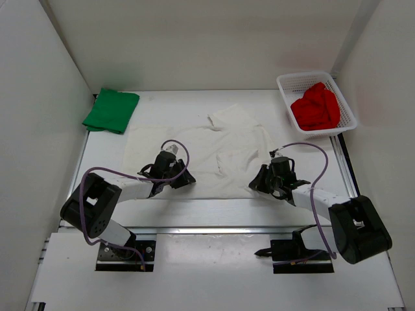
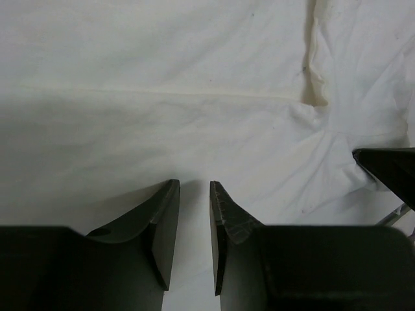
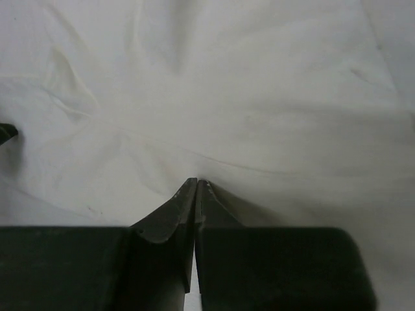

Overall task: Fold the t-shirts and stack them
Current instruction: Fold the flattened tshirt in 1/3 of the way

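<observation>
**A:** What worries you here?

**B:** The two sides are uneven. The right pincer (image 3: 196,181) has its jaws pressed together. Creases in the soft white cloth t-shirt (image 1: 214,155) run straight into its tips, so I judge it has nipped a thin bit of fabric. The left pincer (image 2: 193,184) has its jaws apart with a narrow gap. The cloth lies flat under and ahead of them, with nothing clamped.

**A:** And if the right one lifts alone?

**B:** The shirt would likely drag askew and bunch toward the right pincer, and the fold would come out crooked. A nip that thin could also slip free, or catch only the top layer.

**A:** And the left?

**B:** If it closes where it is, it may scrape the flat cloth and gather none.

**A:** How does the shirt look?

**B:** It is thin, limp and cream-white, and it spreads under both pincers and beyond them. A faint straight line crosses ahead of the left pincer, and a puckered fold sits ahead and to its right. A sleeve-like flap sticks out on the far side, between the two pincers.

**A:** The others?

**B:** The bright green cloth t-shirt (image 1: 111,110) lies folded well beyond the left pincer, off to its left. The red cloth t-shirt (image 1: 316,107) is bunched in the white plastic mesh basket (image 1: 305,75), well beyond the right pincer and to its right. It is not yet folded.
</observation>
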Action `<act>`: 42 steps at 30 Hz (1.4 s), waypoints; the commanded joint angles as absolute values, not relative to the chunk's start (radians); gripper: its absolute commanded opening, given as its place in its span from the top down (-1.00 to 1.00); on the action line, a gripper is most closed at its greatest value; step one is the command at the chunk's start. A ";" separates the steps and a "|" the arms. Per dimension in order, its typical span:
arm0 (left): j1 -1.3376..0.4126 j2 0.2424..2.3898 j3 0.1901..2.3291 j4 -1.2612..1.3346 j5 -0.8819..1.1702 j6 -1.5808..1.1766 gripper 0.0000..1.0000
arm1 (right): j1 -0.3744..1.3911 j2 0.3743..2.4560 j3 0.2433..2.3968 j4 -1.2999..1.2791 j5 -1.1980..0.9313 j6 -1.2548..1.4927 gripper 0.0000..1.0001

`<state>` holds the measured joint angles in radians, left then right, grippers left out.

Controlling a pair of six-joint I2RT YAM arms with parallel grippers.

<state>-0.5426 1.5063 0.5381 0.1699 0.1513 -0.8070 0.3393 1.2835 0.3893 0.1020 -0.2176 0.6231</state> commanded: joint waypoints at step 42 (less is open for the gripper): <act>0.155 1.917 1.396 -0.327 -0.095 -0.532 0.36 | 0.425 1.577 0.876 0.078 -0.313 0.472 1.00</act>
